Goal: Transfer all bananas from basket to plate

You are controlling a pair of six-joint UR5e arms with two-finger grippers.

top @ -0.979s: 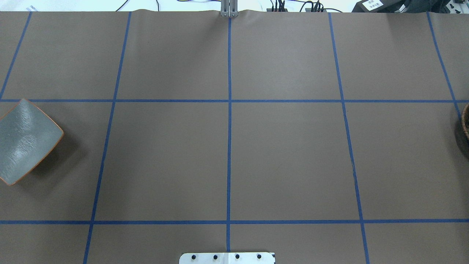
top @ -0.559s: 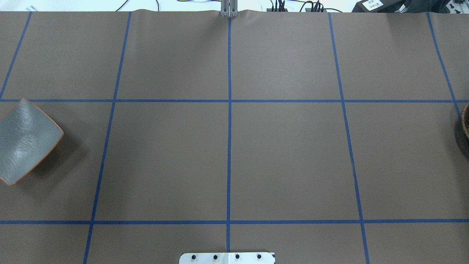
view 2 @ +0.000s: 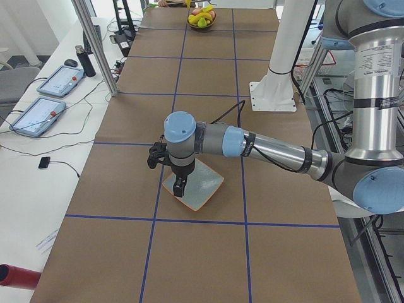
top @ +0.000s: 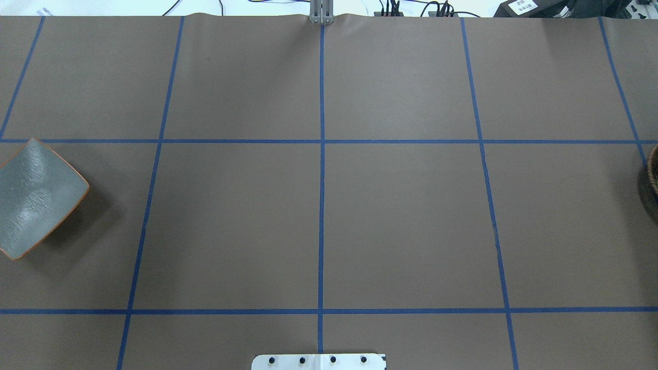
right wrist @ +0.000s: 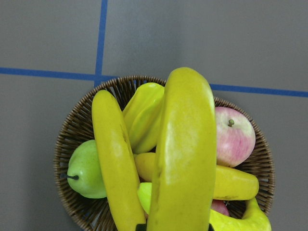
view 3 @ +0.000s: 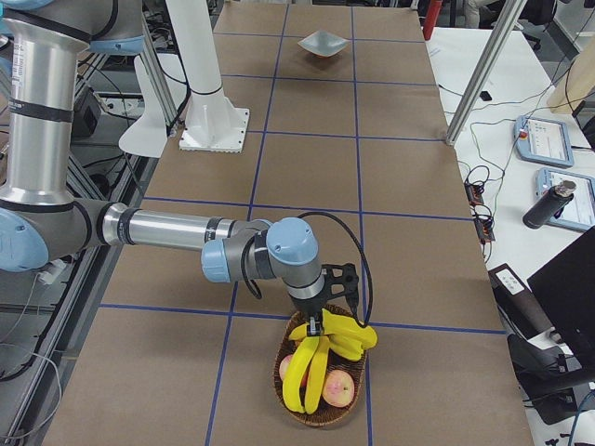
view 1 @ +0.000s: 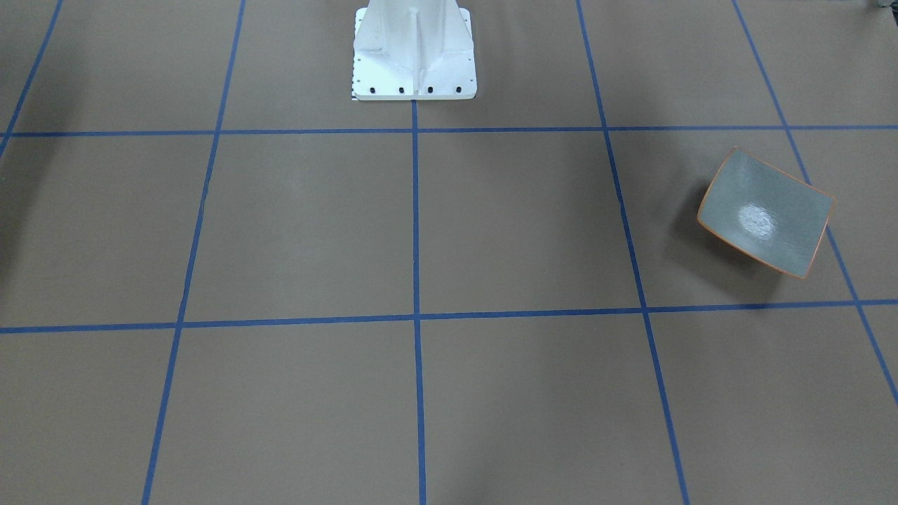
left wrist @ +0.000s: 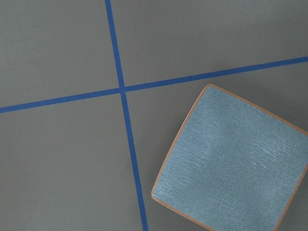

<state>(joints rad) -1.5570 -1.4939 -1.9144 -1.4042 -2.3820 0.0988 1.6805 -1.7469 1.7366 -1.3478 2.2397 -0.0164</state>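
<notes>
The bananas (right wrist: 185, 154) lie piled in a round wicker basket (right wrist: 72, 134) at the table's right end, where the overhead view catches only its rim (top: 653, 174). In the right wrist view one banana looms large above the others, with dark finger edges on both sides of its near end. My right gripper (view 3: 316, 325) hangs over the basket's inner rim and is shut on that banana. The plate (top: 36, 198), a square grey dish with an orange rim, sits bare at the left end (view 1: 765, 214). My left gripper (view 2: 178, 187) hovers above its near corner; I cannot tell its state.
A green pear (right wrist: 86, 168) and a red-pink apple (right wrist: 236, 137) share the basket. The white robot base (view 1: 414, 52) stands at the table's middle edge. Beside the table are metal posts (view 3: 479, 70), tablets (view 2: 38, 115) and cables.
</notes>
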